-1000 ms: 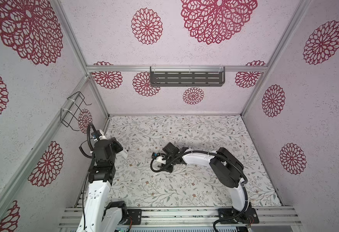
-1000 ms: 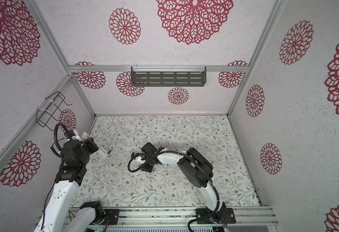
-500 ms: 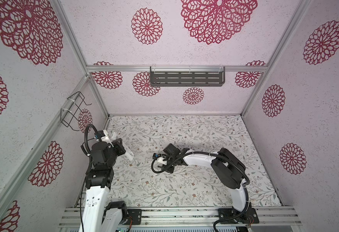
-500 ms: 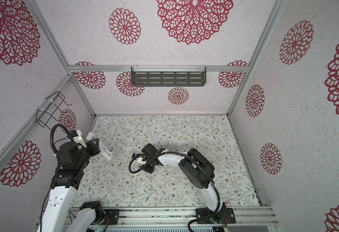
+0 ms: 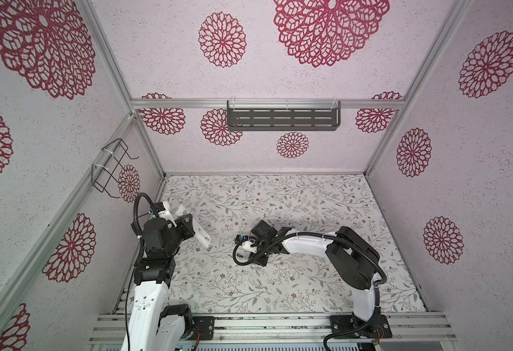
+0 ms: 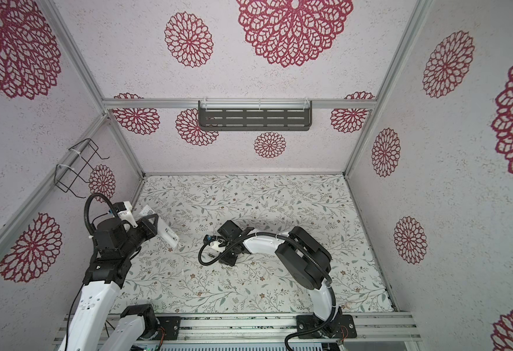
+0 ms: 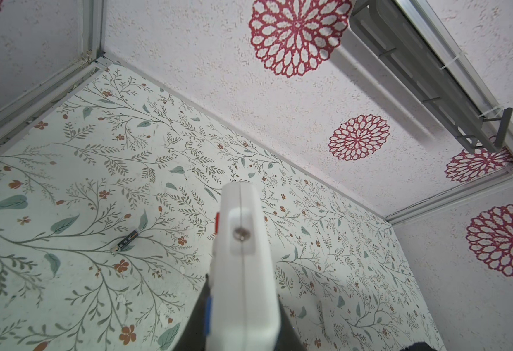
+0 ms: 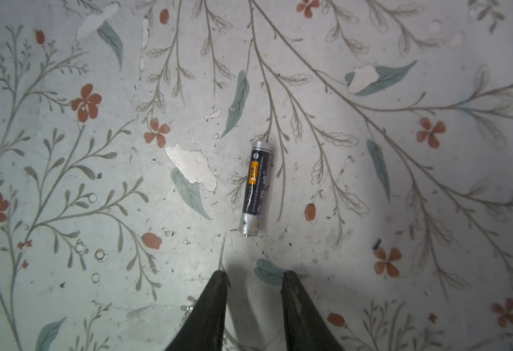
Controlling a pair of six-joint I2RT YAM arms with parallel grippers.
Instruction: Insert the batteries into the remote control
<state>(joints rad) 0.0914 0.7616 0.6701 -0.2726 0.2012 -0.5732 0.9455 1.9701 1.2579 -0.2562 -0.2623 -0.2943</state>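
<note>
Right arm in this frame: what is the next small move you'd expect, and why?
Probably ease the right hand toward the battery and down so its fingers straddle it, then close. The hand is open and empty, its tips just short of the battery, which lies flat on the table in line with the gap. The left hand holds the remote control raised.

The remote control (image 7: 243,273) looks blurred, its near end cut off.
</note>
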